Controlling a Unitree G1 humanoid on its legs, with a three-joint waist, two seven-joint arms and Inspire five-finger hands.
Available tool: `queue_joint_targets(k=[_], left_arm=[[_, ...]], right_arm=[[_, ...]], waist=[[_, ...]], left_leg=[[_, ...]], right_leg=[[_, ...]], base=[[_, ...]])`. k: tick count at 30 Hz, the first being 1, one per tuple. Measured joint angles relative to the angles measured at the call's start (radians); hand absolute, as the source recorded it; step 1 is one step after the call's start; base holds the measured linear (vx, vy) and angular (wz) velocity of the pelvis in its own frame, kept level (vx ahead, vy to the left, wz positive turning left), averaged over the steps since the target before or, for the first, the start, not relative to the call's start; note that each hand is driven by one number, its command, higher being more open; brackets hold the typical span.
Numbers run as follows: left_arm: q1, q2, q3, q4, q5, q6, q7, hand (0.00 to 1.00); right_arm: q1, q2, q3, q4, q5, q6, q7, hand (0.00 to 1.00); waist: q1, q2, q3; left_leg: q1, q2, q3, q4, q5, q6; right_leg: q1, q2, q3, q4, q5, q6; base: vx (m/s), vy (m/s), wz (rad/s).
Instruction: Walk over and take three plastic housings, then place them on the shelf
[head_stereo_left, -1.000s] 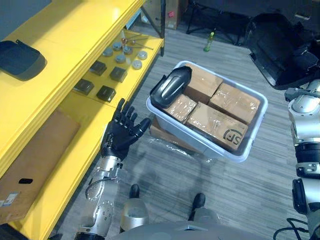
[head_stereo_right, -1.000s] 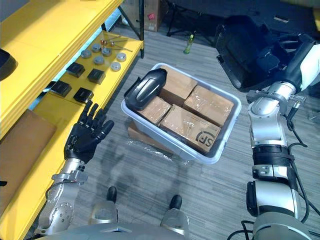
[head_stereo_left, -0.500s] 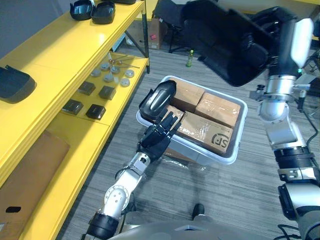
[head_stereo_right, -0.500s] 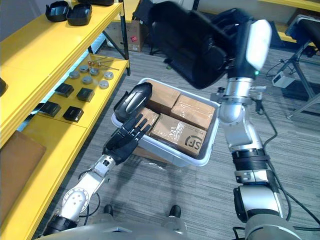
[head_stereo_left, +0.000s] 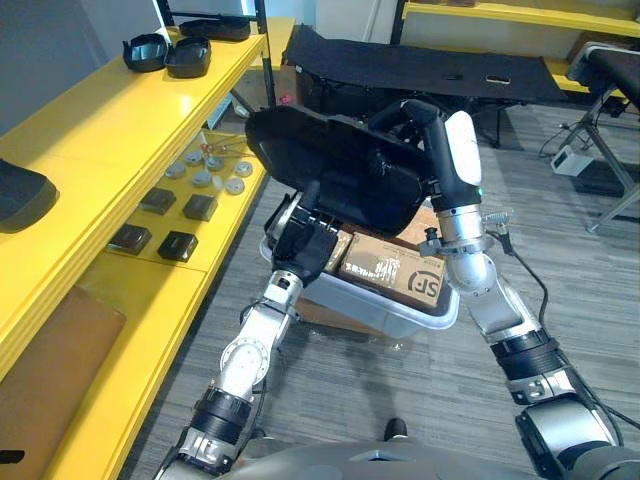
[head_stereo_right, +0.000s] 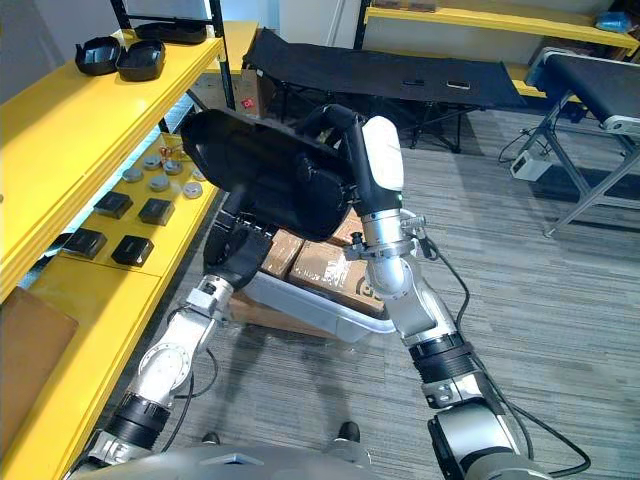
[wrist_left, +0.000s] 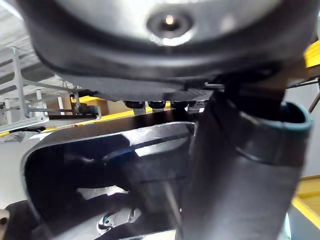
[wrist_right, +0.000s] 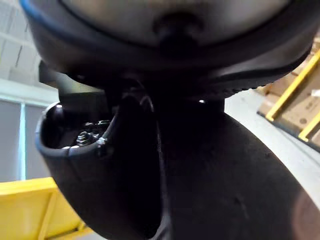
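Note:
A large black plastic housing (head_stereo_left: 340, 180) hangs in the air above the pale bin (head_stereo_left: 385, 318) of cardboard boxes. My right hand (head_stereo_left: 408, 120) is curled over its upper edge and carries it. From below, my left hand (head_stereo_left: 303, 245) reaches up against the housing's underside, with its fingers hidden behind the housing. Three smaller black housings (head_stereo_left: 168, 55) rest on the top of the yellow shelf (head_stereo_left: 100, 130), and another (head_stereo_left: 18, 195) lies at its near left. Both wrist views show the housing's dark wall (wrist_left: 150, 165) from very close.
Small black blocks (head_stereo_left: 160, 225) and round grey parts (head_stereo_left: 205, 175) lie on the lower shelf board. A cardboard sheet (head_stereo_left: 50, 370) lies lower down. A black cot (head_stereo_left: 440, 70) and metal frames (head_stereo_left: 610, 180) stand behind the bin.
My right arm has swung the large housing from the far right to over the bin. My left hand has risen from beside the shelf to under it. The camera has tilted up.

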Motion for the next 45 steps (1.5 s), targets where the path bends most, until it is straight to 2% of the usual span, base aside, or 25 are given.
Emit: queue_joint_targets(k=[7,8,20,21,27,28,33,35,37,41,45], left_arm=[[-0.004,-0.003,0.0,0.008,-0.019,-0.033,0.029,1.0],[-0.004,-0.003,0.0,0.008,-0.019,-0.035,0.035,0.0],[-0.004,-0.006,-0.032,0.008,-0.076,-0.095,0.089,0.0],[-0.004,-0.006,-0.035,0.008,-0.083,-0.101,0.096,0.0],[-0.003,-0.007,-0.057,0.008,-0.069,-0.184,0.099,0.0],[-0.003,-0.006,-0.059,0.008,-0.068,-0.191,0.099,0.0],[0.0,-0.006,-0.054,0.008,-0.063,-0.233,0.099,0.0],[0.0,-0.006,-0.036,0.008,-0.021,-0.255,0.113,0.0],[0.0,-0.006,-0.018,0.008,0.028,-0.256,0.135,0.0],[0.002,-0.007,0.016,0.006,0.092,-0.266,0.178,0.0],[0.002,-0.02,0.057,0.002,0.263,-0.276,0.256,0.0]], right_arm=[[0.024,0.05,0.055,-0.002,0.025,-0.041,0.03,0.0],[0.03,0.051,0.063,-0.005,0.037,-0.041,0.03,0.0],[0.098,0.098,0.125,-0.008,0.085,-0.048,0.0,0.0],[0.106,0.099,0.131,-0.008,0.086,-0.066,0.0,0.0],[0.132,0.147,0.149,-0.009,0.09,-0.078,-0.018,0.0],[0.136,0.158,0.149,-0.009,0.09,-0.077,-0.018,1.0],[0.158,0.162,0.174,-0.009,0.09,-0.089,-0.015,1.0],[0.186,0.162,0.208,-0.013,0.093,-0.11,-0.005,1.0],[0.202,0.162,0.212,-0.028,0.095,-0.107,0.021,1.0],[0.216,0.162,0.224,-0.025,0.137,-0.078,0.075,1.0],[0.265,0.167,0.226,-0.004,0.248,-0.025,0.142,1.0]], waist=[[-0.009,-0.001,-0.01],[-0.009,-0.001,-0.012],[-0.011,-0.004,-0.039],[-0.012,-0.004,-0.04],[-0.013,-0.009,-0.044],[-0.012,-0.011,-0.045],[-0.01,-0.029,-0.056],[-0.012,-0.036,-0.061],[-0.011,-0.038,-0.062],[-0.008,-0.04,-0.063],[-0.009,-0.045,-0.067]], left_leg=[[0.014,0.0,0.0,-0.001,-0.001,0.0],[0.014,0.0,0.0,-0.001,-0.001,0.0],[0.014,0.0,-0.005,0.0,-0.002,-0.002],[0.015,0.001,-0.005,0.0,-0.002,-0.002],[0.016,0.002,-0.006,0.0,-0.002,-0.002],[0.016,0.002,-0.006,0.0,-0.002,-0.002],[0.016,0.002,-0.006,0.0,-0.003,-0.003],[0.016,0.002,-0.006,0.0,-0.004,-0.004],[0.017,0.002,-0.006,0.0,-0.004,-0.004],[0.017,0.002,-0.007,0.0,-0.004,-0.004],[0.018,0.002,-0.007,0.0,-0.004,-0.004]], right_leg=[[0.014,0.0,-0.001,-0.001,0.0,0.0],[0.014,0.0,-0.001,-0.001,0.0,0.0],[0.02,0.0,-0.014,-0.002,0.0,-0.003],[0.02,0.0,-0.015,-0.002,0.0,-0.004],[0.021,0.001,-0.019,-0.002,-0.003,-0.009],[0.022,0.001,-0.019,-0.002,-0.003,-0.009],[0.022,0.001,-0.022,-0.002,-0.005,-0.012],[0.022,0.002,-0.022,-0.002,-0.006,-0.013],[0.023,0.001,-0.023,-0.002,-0.006,-0.013],[0.024,0.002,-0.025,-0.002,-0.008,-0.017],[0.024,0.002,-0.025,-0.002,-0.009,-0.018]], base=[[0.0,0.002,0.0],[0.0,0.0,0.0],[0.0,0.001,0.0],[0.0,0.0,0.0],[0.0,0.0,0.0],[0.0,0.0,0.0],[0.0,0.0,0.0],[0.0,0.0,0.0],[0.0,0.0,0.0],[0.0,0.0,0.0],[0.0,0.0,0.0]])
